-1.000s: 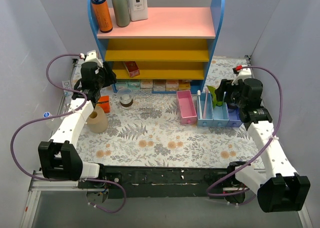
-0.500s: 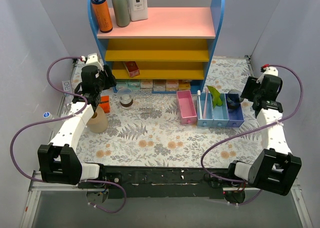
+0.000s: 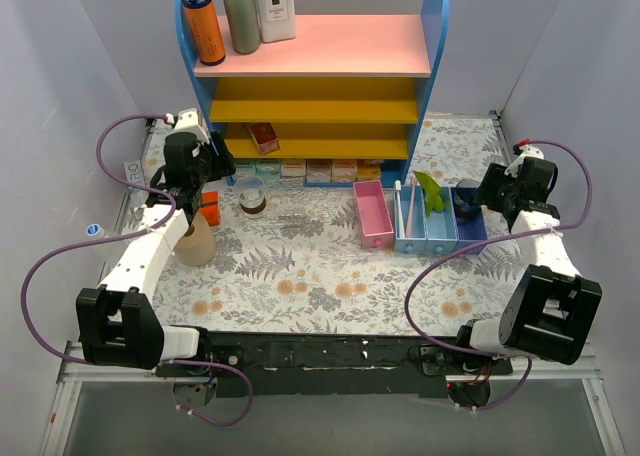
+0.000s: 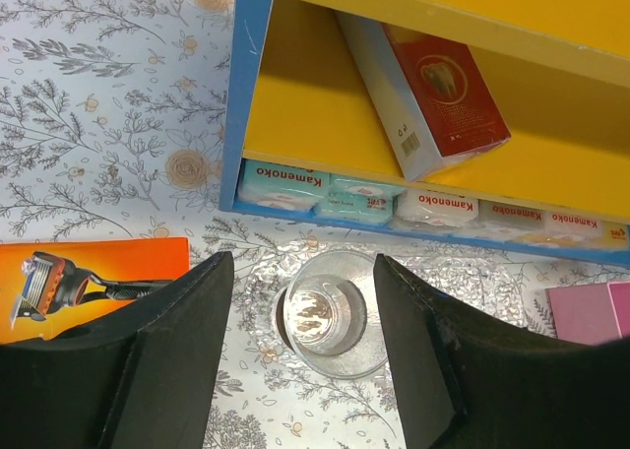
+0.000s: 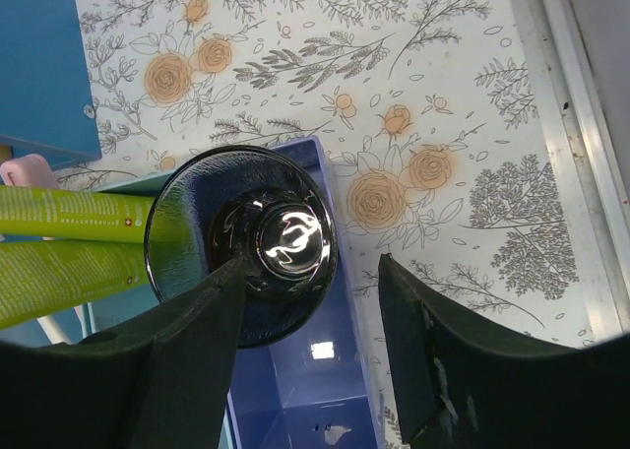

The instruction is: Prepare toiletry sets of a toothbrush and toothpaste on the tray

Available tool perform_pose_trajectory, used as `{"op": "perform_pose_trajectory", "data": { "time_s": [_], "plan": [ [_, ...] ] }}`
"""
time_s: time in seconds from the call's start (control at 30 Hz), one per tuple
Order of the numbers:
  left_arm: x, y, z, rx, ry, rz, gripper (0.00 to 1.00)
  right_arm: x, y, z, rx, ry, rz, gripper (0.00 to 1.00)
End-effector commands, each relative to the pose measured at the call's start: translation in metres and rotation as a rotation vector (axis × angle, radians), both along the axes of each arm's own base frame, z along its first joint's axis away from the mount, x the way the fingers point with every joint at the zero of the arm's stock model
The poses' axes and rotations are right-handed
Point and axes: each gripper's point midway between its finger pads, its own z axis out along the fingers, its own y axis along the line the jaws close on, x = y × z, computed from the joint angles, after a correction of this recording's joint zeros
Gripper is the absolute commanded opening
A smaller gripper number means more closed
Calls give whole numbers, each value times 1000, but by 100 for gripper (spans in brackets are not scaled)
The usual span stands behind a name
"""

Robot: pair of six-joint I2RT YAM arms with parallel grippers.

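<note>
1. Right arm: one second ago it reached over the bins in front of the shelf unit's [image 3: 310, 76] right end. It has since swung out to the right of that end and turned its wrist back toward the bins.
2. Right gripper [image 5: 310, 264]: the jaws are partly open and hold nothing. The dark cup [image 5: 241, 242] stands just ahead of the fingertips in the end blue bin [image 5: 340, 370], the bin farthest right of the shelf unit. The gripper does not touch it.
3. Supplies: the toothpaste [image 5: 59, 213] tubes lie in the bin next to it, on the shelf-unit side. The two toothbrushes stand one bin further in. None of these has been taken out.
4. Left gripper [image 4: 300, 260]: it has barely shifted over the same second. The jaws are partly open and empty. It hovers in front of the shelf unit's left end, above a clear cup [image 4: 325, 316].
5. The tray [image 3: 300, 216]: it shows only as a faint shimmer in front of the shelf unit's bottom row. The clear cup probably stands in it, but the rim cannot be confirmed.
6. Assessment: the right arm's move lines it up to grasp the dark cup. No set is assembled yet, so the task is at an early stage.
</note>
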Motion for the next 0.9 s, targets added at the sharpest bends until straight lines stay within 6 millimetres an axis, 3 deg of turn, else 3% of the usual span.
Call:
{"op": "perform_pose_trajectory", "data": {
  "time_s": [0.0,0.33,0.87],
  "plan": [
    [0,-2,-1,9,-7,-16,59,11,4,2,33,-45,25,63],
    [1,-2,-4,12,2,-19,59,8,2,-21,47,15,11,56],
    [2,-2,-8,10,18,-19,59,10,2,-26,69,18,-12,36]
  ]
}}
